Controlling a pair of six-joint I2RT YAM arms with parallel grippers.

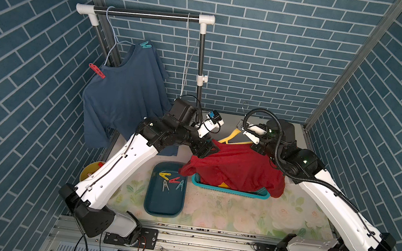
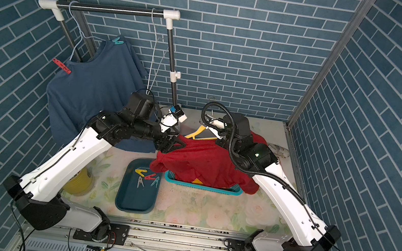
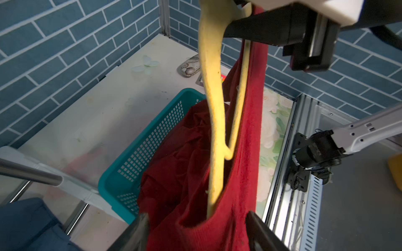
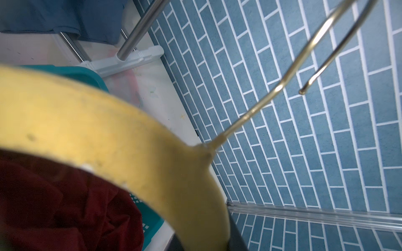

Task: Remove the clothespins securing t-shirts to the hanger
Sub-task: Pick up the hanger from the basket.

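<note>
Over the teal basket, the right gripper pinches the yellow hanger carrying the red t-shirt. The left wrist view alone shows the left gripper gaping astride its cloth. In both top views, four clothespins lie in the tray.

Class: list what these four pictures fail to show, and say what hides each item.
Contents of the teal basket: both top views, covered by the red t-shirt.
Finger bases of the left gripper: left wrist view, cut off by the picture's edge.
Contents of the yellow tub: top views, mostly behind the left arm.
Surface of the yellow hanger: right wrist view, blurred, too close.
</note>
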